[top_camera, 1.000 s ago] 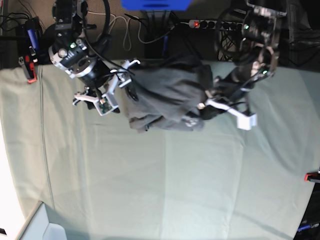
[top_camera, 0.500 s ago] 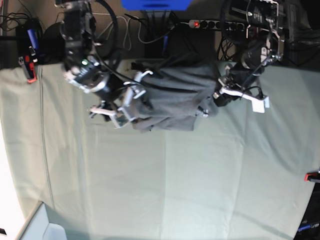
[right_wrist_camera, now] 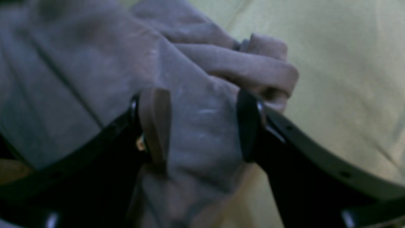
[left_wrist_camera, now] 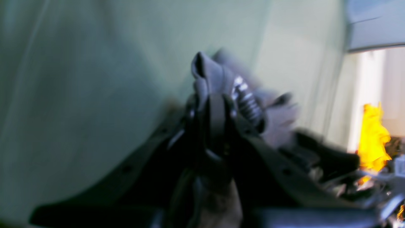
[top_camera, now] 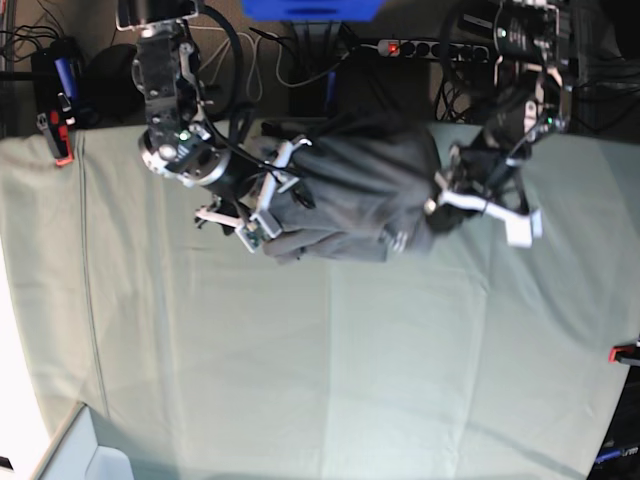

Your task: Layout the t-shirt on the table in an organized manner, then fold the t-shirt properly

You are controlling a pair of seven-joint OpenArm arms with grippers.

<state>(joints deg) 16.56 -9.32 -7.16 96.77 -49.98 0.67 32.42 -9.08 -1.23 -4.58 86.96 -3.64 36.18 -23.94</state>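
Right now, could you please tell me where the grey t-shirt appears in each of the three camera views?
Base view: the t-shirt is bunched at top centre, between the two arms.
Left wrist view: a fold of it sticks up at centre, pinched in the left gripper.
Right wrist view: it fills the upper left, between the right gripper jaws.
Shared landmark: the table and its pale green cloth.

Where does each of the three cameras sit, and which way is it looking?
Base: overhead, looking straight down on the table; both arms show, with the t-shirt bunched between them.
Left wrist: on the left arm, looking along the left gripper, shut on a pinch of shirt, green cloth behind.
Right wrist: on the right arm, looking along the right gripper, open, its fingers either side of a shirt fold.
Shared: all three views show the shirt and the green table.
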